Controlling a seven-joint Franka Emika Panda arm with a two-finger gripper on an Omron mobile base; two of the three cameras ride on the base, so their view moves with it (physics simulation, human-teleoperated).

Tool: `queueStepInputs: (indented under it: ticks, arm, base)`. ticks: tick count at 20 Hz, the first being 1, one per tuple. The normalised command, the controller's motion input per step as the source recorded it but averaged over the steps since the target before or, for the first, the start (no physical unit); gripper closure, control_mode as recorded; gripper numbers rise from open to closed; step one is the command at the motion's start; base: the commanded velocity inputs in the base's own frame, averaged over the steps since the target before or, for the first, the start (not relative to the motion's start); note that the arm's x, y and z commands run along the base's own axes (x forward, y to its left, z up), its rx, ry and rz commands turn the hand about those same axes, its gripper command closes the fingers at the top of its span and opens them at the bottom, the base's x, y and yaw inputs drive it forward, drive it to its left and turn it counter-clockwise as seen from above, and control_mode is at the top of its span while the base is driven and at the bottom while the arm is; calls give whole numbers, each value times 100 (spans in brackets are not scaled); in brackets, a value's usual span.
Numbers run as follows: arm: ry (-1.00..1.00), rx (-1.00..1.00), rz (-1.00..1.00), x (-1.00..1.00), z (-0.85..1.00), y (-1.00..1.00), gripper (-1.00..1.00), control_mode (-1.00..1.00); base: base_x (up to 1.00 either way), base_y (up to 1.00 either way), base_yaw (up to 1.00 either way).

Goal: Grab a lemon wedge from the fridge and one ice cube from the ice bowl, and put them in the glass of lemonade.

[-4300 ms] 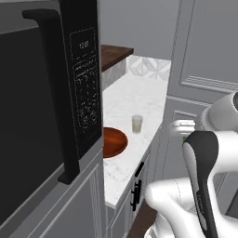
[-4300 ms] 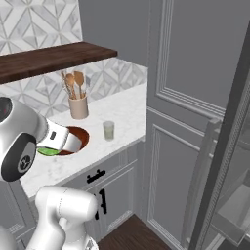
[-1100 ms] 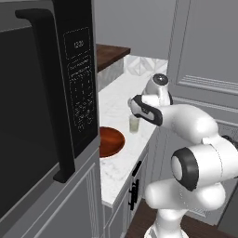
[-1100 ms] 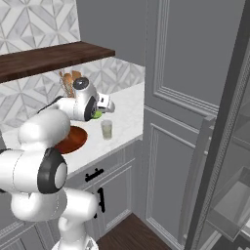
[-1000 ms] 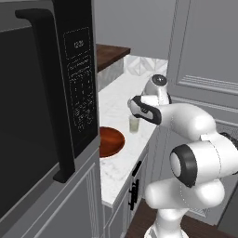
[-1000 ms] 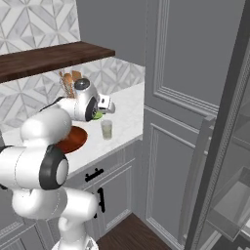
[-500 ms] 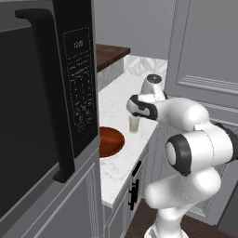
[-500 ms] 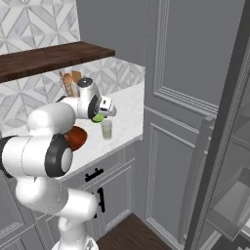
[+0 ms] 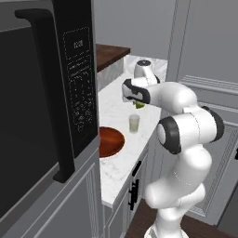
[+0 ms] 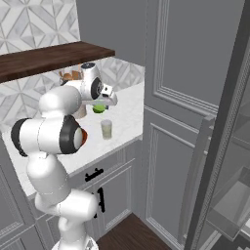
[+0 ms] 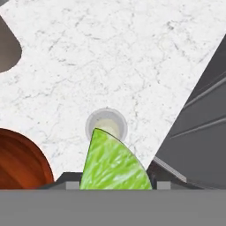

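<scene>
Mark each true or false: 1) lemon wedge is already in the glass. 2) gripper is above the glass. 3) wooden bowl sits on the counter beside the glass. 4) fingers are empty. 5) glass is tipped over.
1) False. The lemon wedge is held in the gripper, above the glass.
2) True. In the hand view the glass sits right under the wedge.
3) True. The wooden bowl rests on the counter near the glass.
4) False. The fingers grip the lemon wedge.
5) False. The glass stands upright.
</scene>
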Motion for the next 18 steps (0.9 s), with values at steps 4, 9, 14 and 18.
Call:
queueStepInputs:
  ticks: [4, 9, 14, 18]
  arm:
    - [2, 0, 0, 8, -19, 0, 100, -100]
    - [0, 0, 0, 4, -50, 0, 100, -100]
    - [1, 0, 0, 29, 1, 0, 100, -100]
    - [2, 0, 0, 58, -2, 0, 100, -100]
  base:
    - [0, 0, 0]
    - [0, 0, 0]
    - [0, 0, 0]
    - [0, 0, 0]
